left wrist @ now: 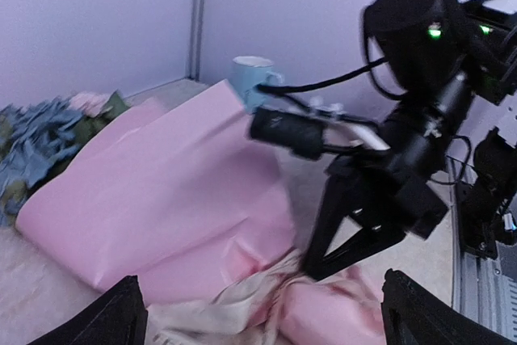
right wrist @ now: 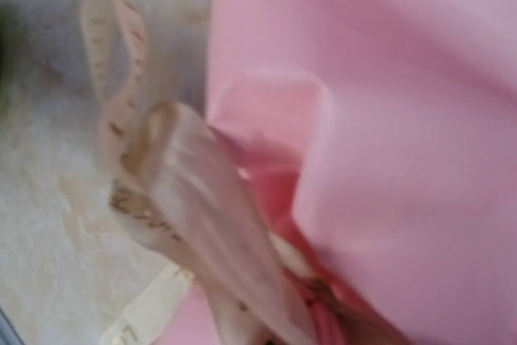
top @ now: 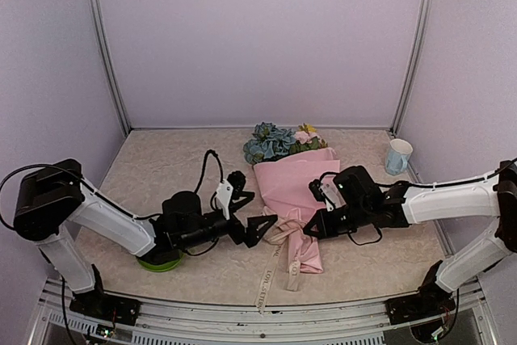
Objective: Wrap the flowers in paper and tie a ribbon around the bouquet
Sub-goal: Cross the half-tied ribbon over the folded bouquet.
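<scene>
The soft, slippery cream fabric ribbon (top: 265, 276) is judged best taken at the neck of the pink paper bouquet (top: 295, 183), mid-frame. Left gripper (top: 262, 230) is spread wide; right gripper (top: 311, 232) is closed there.

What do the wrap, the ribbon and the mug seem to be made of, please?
Wrap: thin matte paper, pale pink; it keeps flat folds and crumples at the tied neck.
Ribbon: probably woven fabric, cream with a slight sheen and small dark print; it loops and lies limp.
Mug: likely glazed ceramic, smooth pale blue with a rigid handle, though it is too small to be sure.
</scene>
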### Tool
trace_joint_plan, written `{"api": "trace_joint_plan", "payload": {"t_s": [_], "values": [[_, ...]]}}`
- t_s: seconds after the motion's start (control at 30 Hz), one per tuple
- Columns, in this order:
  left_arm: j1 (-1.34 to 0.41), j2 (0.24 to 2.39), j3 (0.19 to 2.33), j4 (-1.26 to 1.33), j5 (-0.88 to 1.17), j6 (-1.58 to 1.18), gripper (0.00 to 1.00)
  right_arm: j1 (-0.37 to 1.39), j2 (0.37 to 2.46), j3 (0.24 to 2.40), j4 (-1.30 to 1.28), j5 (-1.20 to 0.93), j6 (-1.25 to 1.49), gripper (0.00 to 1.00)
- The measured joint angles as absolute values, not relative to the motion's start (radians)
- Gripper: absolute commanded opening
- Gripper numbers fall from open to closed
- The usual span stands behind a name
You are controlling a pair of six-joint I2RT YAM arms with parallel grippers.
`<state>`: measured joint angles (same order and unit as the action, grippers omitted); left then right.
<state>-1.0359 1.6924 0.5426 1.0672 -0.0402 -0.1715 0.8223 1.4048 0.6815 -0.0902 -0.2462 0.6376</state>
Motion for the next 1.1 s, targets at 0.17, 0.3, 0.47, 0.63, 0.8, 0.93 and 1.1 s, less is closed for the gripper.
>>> {"api": "trace_joint_plan", "payload": {"t_s": [0.17,0.3,0.47,0.63,0.8,0.93,1.1], "values": [[-1.147,1.717,0.716,0.949,-0.025,-0.012,0.99,0.822,1.383,0.689,-0.077,-0.264,0.649,0.00],[-1.148,1.796,0.793,0.850,-0.020,0.056,0.99,0.822,1.358,0.690,-0.047,-0.278,0.670,0.00],[-1.166,1.865,0.819,0.781,-0.020,0.117,0.99,0.822,1.325,0.688,0.001,-0.279,0.708,0.00],[-1.172,1.897,0.833,0.776,-0.012,0.146,0.95,0.822,1.295,0.676,0.053,-0.275,0.743,0.00],[-1.177,1.929,0.860,0.777,-0.048,0.140,0.79,0.822,1.295,0.664,0.074,-0.262,0.763,0.00],[-1.179,1.929,0.860,0.780,-0.076,0.127,0.73,0.822,1.284,0.648,0.081,-0.241,0.780,0.00],[-1.179,1.929,0.860,0.785,-0.112,0.104,0.49,0.822,1.280,0.637,0.102,-0.229,0.794,0.00]]}}
